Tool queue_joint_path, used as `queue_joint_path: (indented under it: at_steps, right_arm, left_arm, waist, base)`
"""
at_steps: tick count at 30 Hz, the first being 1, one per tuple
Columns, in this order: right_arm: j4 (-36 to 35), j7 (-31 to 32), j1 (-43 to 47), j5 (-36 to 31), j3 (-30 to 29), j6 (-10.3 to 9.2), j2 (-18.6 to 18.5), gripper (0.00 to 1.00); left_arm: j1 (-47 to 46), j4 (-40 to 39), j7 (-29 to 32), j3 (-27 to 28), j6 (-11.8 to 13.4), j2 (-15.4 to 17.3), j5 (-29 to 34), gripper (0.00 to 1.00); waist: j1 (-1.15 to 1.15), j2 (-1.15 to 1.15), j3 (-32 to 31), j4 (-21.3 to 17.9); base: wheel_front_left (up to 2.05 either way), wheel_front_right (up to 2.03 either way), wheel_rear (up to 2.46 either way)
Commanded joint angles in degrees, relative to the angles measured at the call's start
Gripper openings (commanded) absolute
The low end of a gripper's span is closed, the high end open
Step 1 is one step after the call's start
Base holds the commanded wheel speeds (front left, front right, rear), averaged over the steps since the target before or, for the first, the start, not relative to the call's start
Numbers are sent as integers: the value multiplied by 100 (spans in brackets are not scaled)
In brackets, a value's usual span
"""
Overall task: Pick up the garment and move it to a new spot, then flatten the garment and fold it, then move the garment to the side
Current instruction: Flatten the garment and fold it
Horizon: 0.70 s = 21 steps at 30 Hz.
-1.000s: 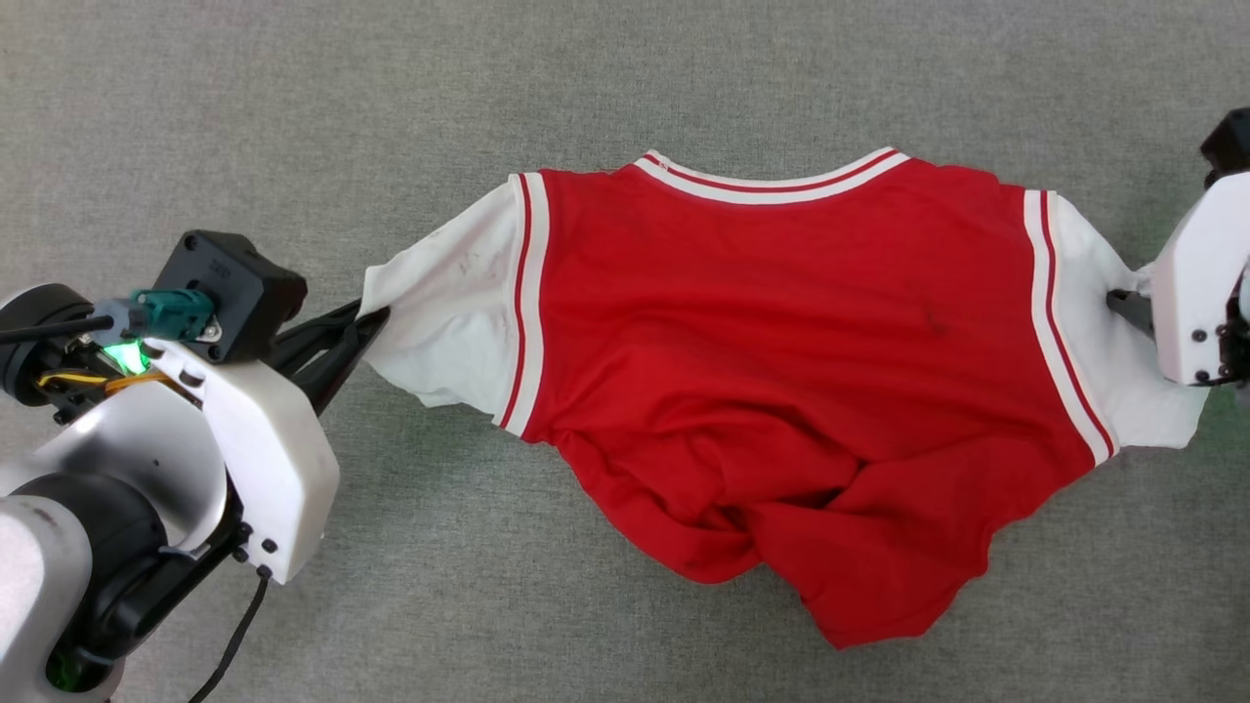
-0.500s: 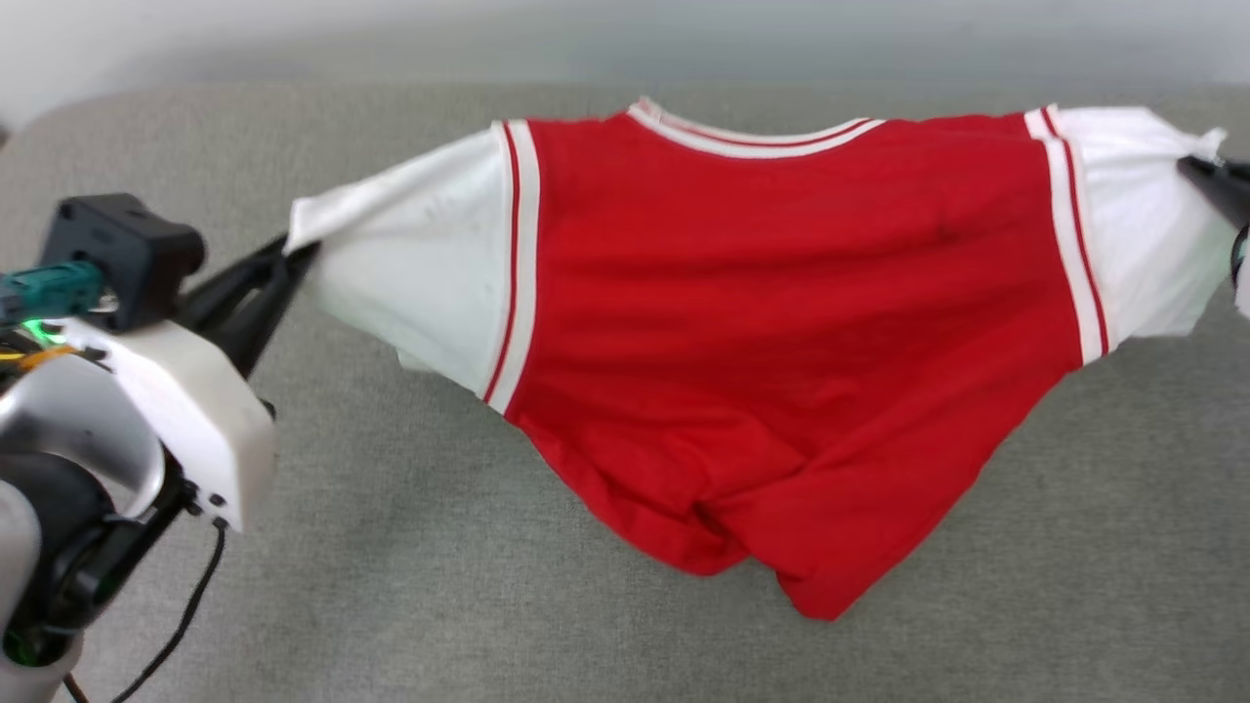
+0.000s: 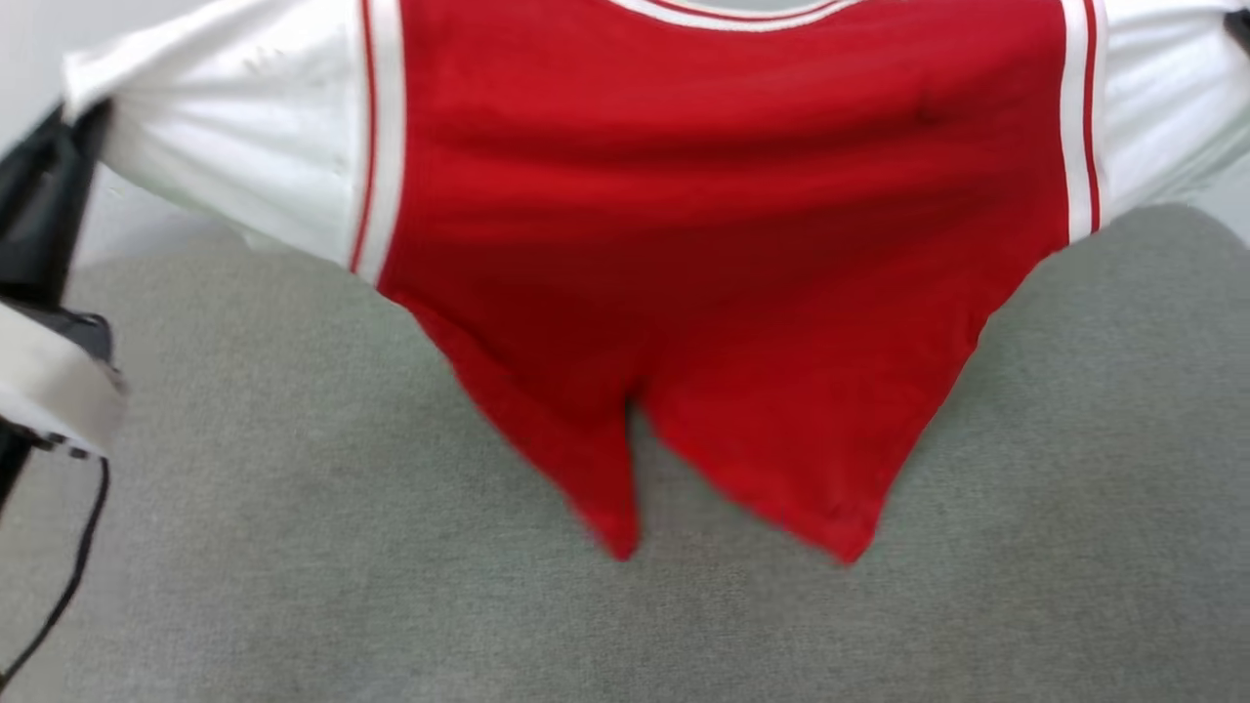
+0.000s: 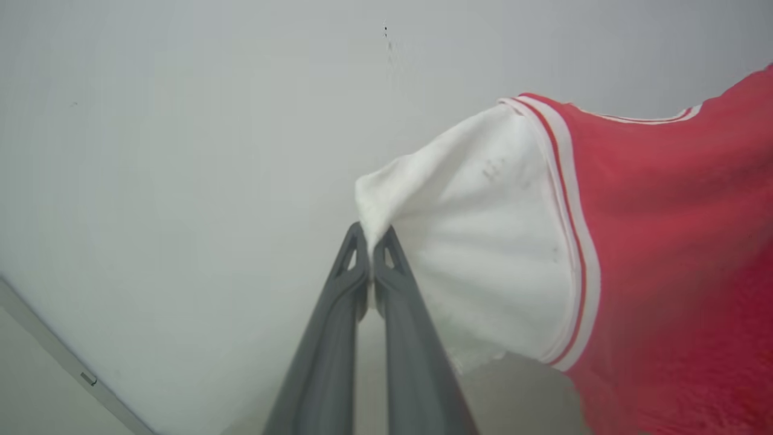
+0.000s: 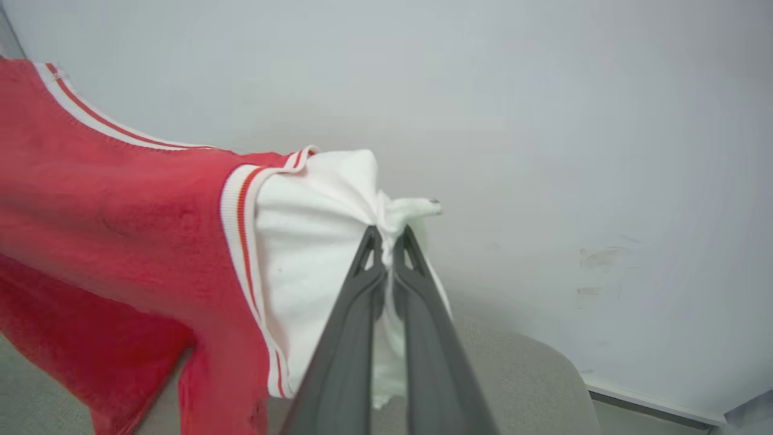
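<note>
The garment (image 3: 723, 195), a red jersey with white sleeves and striped trim, hangs stretched in the air between my two grippers, its plain red side toward the head camera. Its hem droops in two points just above the grey surface. My left gripper (image 4: 370, 241) is shut on the tip of one white sleeve (image 4: 471, 241); in the head view the left gripper (image 3: 78, 127) shows at the left edge. My right gripper (image 5: 386, 238) is shut on the bunched end of the other white sleeve (image 5: 314, 241). The garment (image 5: 121, 211) hides any lettering.
A grey fabric-covered surface (image 3: 293, 537) lies below the hanging cloth, with a rounded corner (image 5: 531, 374). A pale wall (image 4: 181, 151) stands behind. A black cable (image 3: 59, 596) dangles from my left arm at the lower left.
Both grippers have lifted the garment off the grey surface by its sleeves; its crumpled lower part now hangs free. The head camera has tilted up as well.
</note>
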Motion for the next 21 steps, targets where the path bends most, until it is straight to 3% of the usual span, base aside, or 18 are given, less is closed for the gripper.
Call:
queue_joint_path:
  at_steps: [1,12,21]
  right_arm:
    - [-171,24,-71,30,-99,-4,61,0]
    - [-620,-275,-688,-322,-383,-4,334,0]
    - [226,-969,-1864,-795,-230,-4,616,0]
  left_arm:
    - [58,-38,-100,146,59,25,-24,0]
    - [-748,-140,-391,652,294,50,-19,0]
    - [-2643,801,-502,160,-77,-13,116,0]
  waist:
    - [0,0,-118,-133]
    - [0,0,307,-235]
    - [0,0,1253,-206]
  base:
    - [0,0,0]
    - [0,0,0]
    - [0,0,0]
